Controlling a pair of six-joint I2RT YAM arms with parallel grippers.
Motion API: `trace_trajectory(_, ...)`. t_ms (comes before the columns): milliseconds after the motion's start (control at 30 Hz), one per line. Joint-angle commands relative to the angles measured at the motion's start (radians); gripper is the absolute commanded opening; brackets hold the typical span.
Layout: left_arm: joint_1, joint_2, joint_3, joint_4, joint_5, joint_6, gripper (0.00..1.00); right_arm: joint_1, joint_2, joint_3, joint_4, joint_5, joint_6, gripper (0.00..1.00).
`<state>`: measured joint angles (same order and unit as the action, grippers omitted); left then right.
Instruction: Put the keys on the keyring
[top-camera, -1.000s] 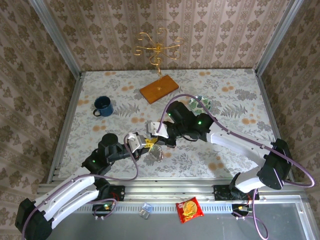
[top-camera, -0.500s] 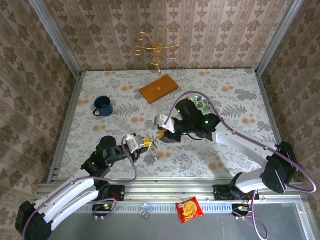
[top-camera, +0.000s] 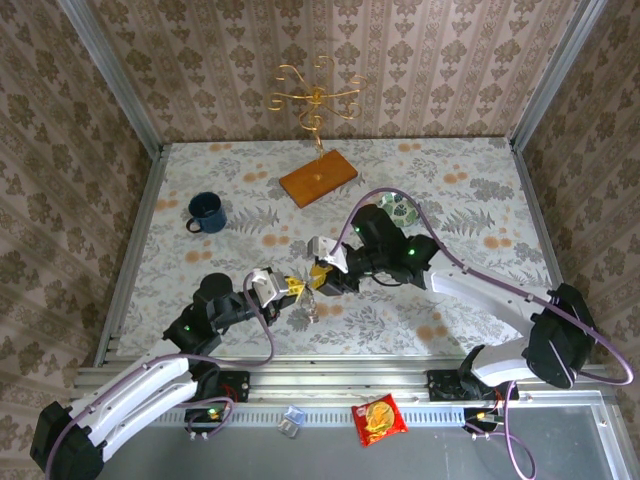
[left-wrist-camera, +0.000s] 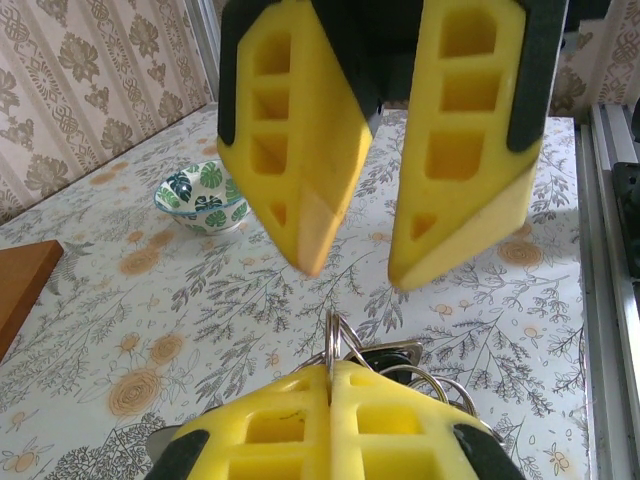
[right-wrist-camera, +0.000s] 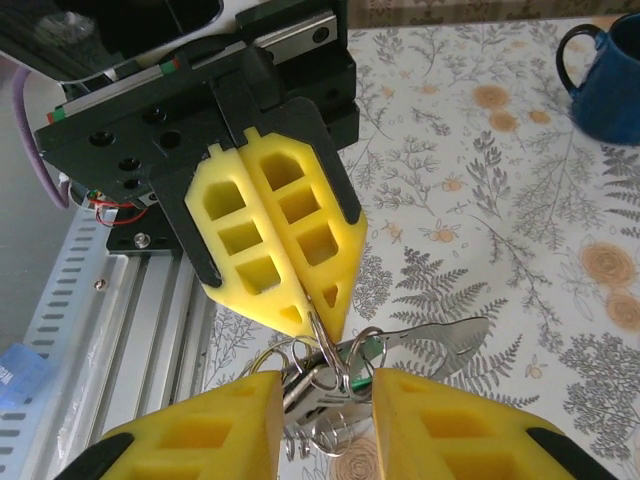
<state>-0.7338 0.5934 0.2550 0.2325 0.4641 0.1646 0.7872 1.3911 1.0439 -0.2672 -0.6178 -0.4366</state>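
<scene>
Yellow fingers of the left gripper (right-wrist-camera: 320, 318) are clenched on a thin wire loop of the keyring (right-wrist-camera: 322, 372). They hold the bundle well above the table (top-camera: 450, 300), at about 6 o'clock from table centre in the top view.

Right gripper (right-wrist-camera: 328, 380): released. Its jaws stand apart on either side of the hanging bundle, with nothing pinched. From the left wrist, its tips sit at 12 o'clock above the ring.

Green-headed key (right-wrist-camera: 372, 347) lies in the bundle at 3 o'clock of the loop, with a silver blade running on toward 3 o'clock. Black-headed key: cannot be separated from the tangle of rings. Blue mug (top-camera: 205, 212) sits at 10 o'clock, not involved.

Progress (judgement): the ring is secured and presented, and the keys are gathered at it. Whether either key is threaded onto the wire cannot be told.

Remaining: the right gripper takes one key by its head and works it round the coil. The second key follows.
</scene>
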Motion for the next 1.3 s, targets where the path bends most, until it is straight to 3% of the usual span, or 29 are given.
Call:
trace_trajectory(0, -0.009, -0.007, -0.006, 0.072, 0.019, -0.02, 0.0, 0.01, 0.041, 0.015, 0.025, -0.03, 0.015, 0.31)
trace_trajectory(167, -0.008, -0.004, -0.005, 0.075, 0.023, -0.019, 0.0, 0.019, 0.073, 0.037, 0.014, -0.028, -0.002, 0.26)
trace_trajectory(300, -0.008, -0.003, -0.003, 0.068, 0.022, -0.017, 0.0, 0.023, 0.08, 0.049, 0.005, -0.028, -0.014, 0.11)
trace_trajectory(467, -0.01, 0.012, 0.008, 0.05, 0.013, -0.011, 0.0, 0.027, 0.081, 0.07, -0.027, -0.026, -0.043, 0.0)
trace_trajectory(533, -0.009, 0.021, 0.017, 0.039, -0.003, -0.008, 0.0, 0.034, 0.086, 0.084, -0.054, -0.021, -0.063, 0.0)
trace_trajectory(667, -0.013, 0.047, 0.043, 0.021, -0.013, 0.008, 0.12, 0.051, 0.101, 0.118, -0.118, -0.002, -0.108, 0.0)
trace_trajectory(767, -0.016, 0.068, 0.062, 0.006, -0.01, 0.028, 0.14, 0.064, 0.119, 0.151, -0.184, 0.019, -0.15, 0.0)
trace_trajectory(967, -0.024, 0.082, 0.088, -0.036, -0.02, 0.068, 0.0, 0.076, 0.128, 0.2, -0.261, 0.042, -0.186, 0.0)
trace_trajectory(1000, -0.026, 0.079, 0.086, -0.035, -0.026, 0.069, 0.0, 0.069, 0.116, 0.192, -0.248, 0.041, -0.174, 0.02)
trace_trajectory(1067, -0.025, 0.064, 0.076, -0.022, -0.03, 0.062, 0.0, 0.039, 0.078, 0.144, -0.183, 0.027, -0.106, 0.17)
trace_trajectory(1133, -0.025, 0.047, 0.052, 0.014, -0.03, 0.041, 0.0, 0.005, 0.036, 0.086, -0.116, 0.015, -0.052, 0.25)
trace_trajectory(1267, -0.025, 0.034, 0.01, 0.096, -0.014, -0.005, 0.0, -0.01, 0.008, -0.002, -0.046, 0.031, -0.001, 0.31)
